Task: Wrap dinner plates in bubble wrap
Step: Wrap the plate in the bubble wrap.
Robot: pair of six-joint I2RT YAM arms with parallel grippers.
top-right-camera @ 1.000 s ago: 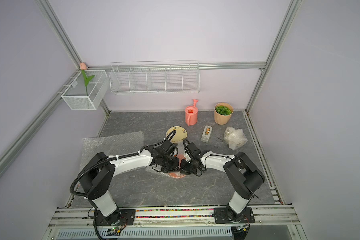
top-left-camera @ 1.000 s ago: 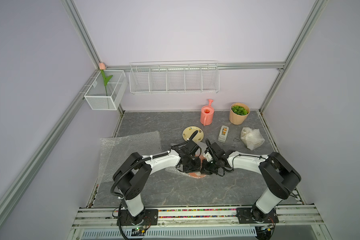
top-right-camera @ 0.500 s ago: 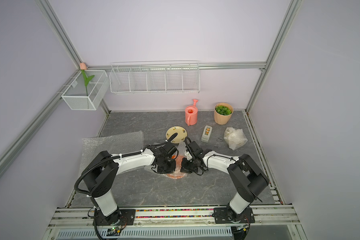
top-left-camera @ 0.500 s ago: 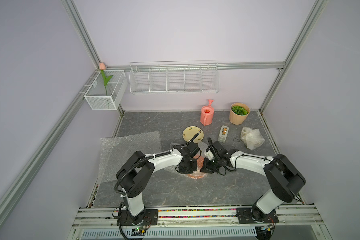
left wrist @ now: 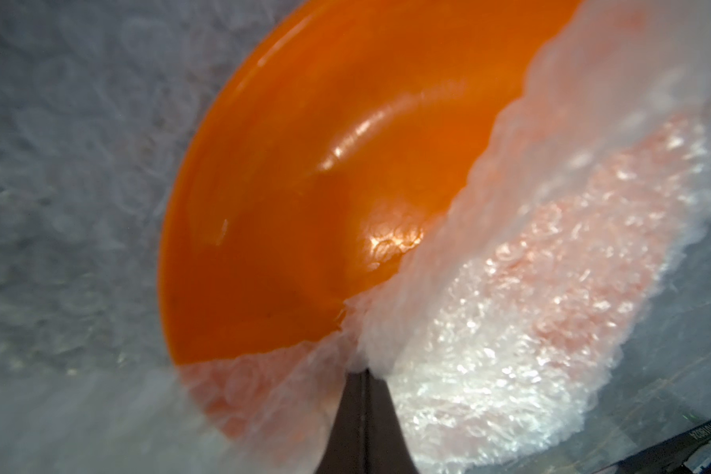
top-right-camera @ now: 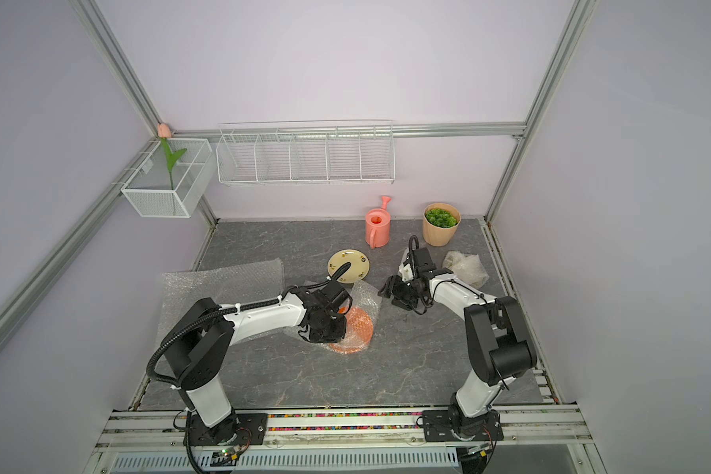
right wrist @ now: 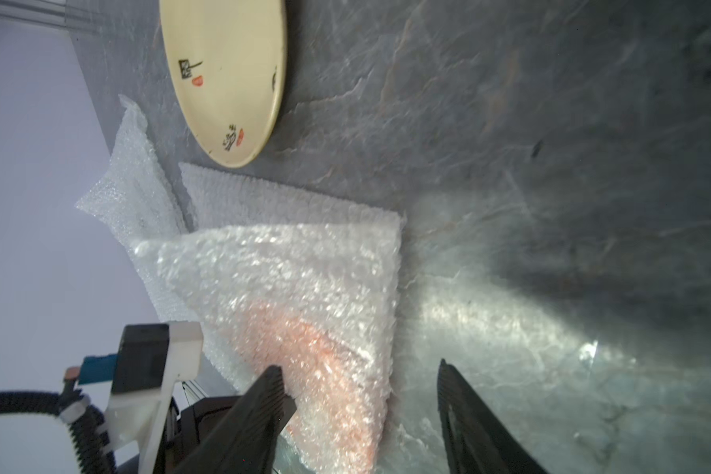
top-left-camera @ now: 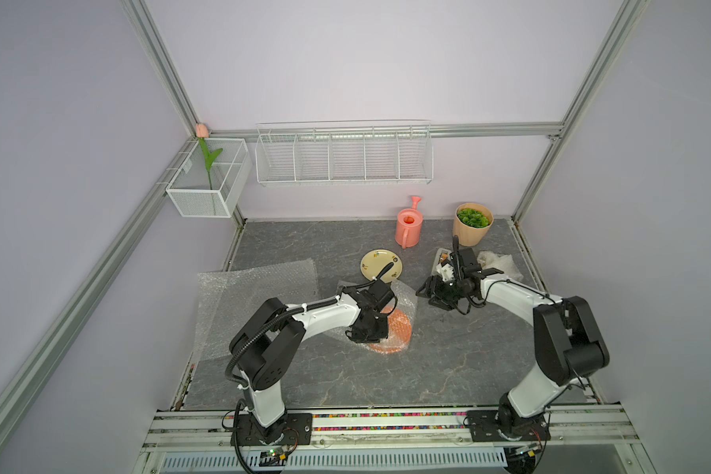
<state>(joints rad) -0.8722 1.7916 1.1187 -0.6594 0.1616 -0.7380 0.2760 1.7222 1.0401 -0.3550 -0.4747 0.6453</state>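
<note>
- Since a second ago my right arm has pulled away from the orange plate (top-left-camera: 397, 334), and the right end effector (right wrist: 360, 373) now stands wide and empty, just beside the wrap's edge.
- My left end effector (left wrist: 364, 371) is pinched narrow on a fold of the bubble wrap (left wrist: 510, 328) drawn over that plate.
- I see the orange plate lying midway across the tabletop (top-left-camera: 427, 369), partly covered, partly bare.
- A cream plate (top-left-camera: 380, 266) lies uncovered just behind it; a second sheet (top-left-camera: 255, 287) lies flat to the left.
</note>
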